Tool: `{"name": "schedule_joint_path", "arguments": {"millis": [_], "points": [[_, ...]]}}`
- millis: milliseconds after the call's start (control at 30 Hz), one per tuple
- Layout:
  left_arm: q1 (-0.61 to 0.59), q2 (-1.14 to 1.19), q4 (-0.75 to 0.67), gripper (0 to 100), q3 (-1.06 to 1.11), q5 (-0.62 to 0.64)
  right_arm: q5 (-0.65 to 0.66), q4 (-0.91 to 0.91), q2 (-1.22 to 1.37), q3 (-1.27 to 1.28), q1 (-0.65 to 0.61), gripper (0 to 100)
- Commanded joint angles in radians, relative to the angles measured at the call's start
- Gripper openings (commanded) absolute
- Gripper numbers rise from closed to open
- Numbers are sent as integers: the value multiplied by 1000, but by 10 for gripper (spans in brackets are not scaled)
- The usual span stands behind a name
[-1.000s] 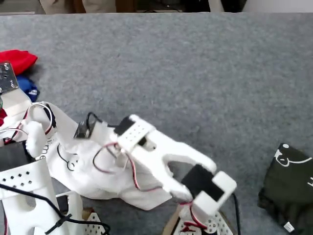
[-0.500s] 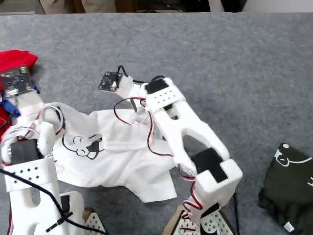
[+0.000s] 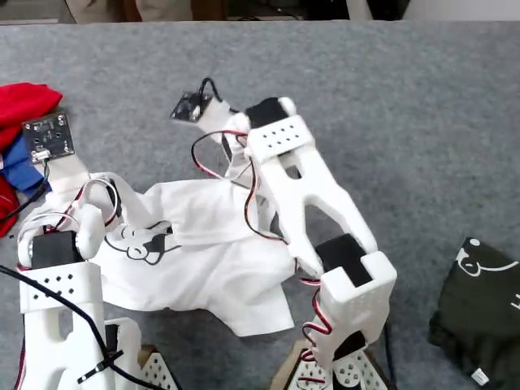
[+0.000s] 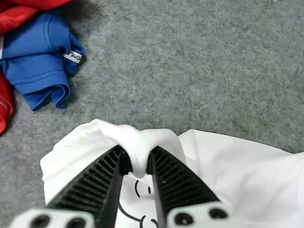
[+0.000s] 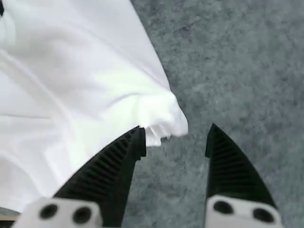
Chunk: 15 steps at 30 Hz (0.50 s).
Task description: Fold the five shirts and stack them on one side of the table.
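A white shirt (image 3: 203, 260) with a black cartoon print lies crumpled and partly spread at the table's near side. My left gripper (image 4: 137, 164) is shut on a bunched fold of the white shirt (image 4: 228, 161) at its left edge; in the high view the left gripper (image 3: 91, 180) sits just below its camera board. At the shirt's far edge my right gripper (image 3: 230, 162) stands open. In its wrist view the right gripper (image 5: 175, 137) has a corner of the white shirt (image 5: 95, 80) lying beside one finger (image 5: 133, 147), over grey table.
A red shirt (image 3: 24, 101) and a blue shirt (image 3: 20, 158) lie bunched at the far left, close to the left arm. A folded dark shirt (image 3: 479, 309) rests at the right edge. Grey felt table (image 3: 390, 122) stretches open beyond the arms.
The right arm has moved away from the near edge, and the white shirt has gone from a heap into a wider spread. The right arm travelled farthest.
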Motion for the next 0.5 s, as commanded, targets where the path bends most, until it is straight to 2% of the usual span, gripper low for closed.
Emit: {"name": "schedule_joint_path", "arguments": {"millis": [0,167,467], "points": [[9,-5,-20,18,-6,-5,-77,118,-4,-114,45,216],[8,-5,-20,18,-8,-5,-184,249,-4,-88,38,216],[5,-7,-12,18,-6,-5,-338,259,-4,127,-65,216]]}}
